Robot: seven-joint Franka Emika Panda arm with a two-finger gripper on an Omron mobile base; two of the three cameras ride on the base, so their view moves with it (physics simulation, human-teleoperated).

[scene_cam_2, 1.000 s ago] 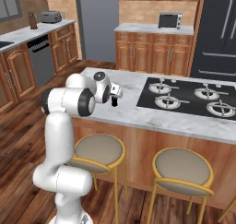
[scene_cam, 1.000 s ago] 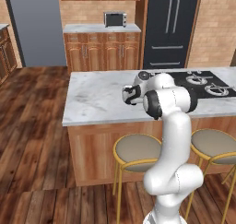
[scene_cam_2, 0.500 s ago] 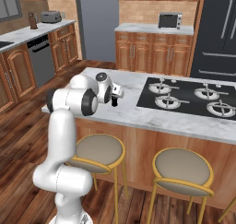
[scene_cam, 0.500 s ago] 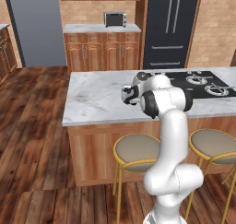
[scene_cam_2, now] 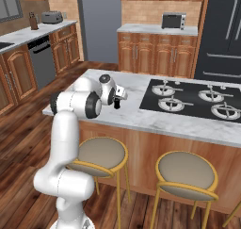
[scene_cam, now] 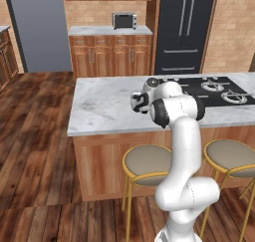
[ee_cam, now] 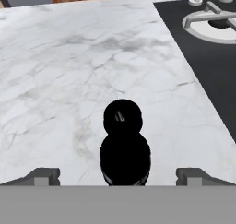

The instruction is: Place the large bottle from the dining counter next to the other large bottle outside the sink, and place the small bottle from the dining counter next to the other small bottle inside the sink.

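The dining counter point(scene_cam: 104, 109) is stretching across the middle of both base views, its black stove plate point(scene_cam_2: 188, 98) sitting at right. The arm is reaching over the marble, and the gripper point(ee_cam: 118, 176) is hanging with its jaws spread wide and empty at the bottom of the hand view. Between the fingertips point(ee_cam: 45, 176), seen from above, a dark capped bottle point(ee_cam: 124, 149) is standing on the marble; whether it is the large or the small one cannot be told. Judging by this, nothing is being carried yet: both placements by the sink are waiting.
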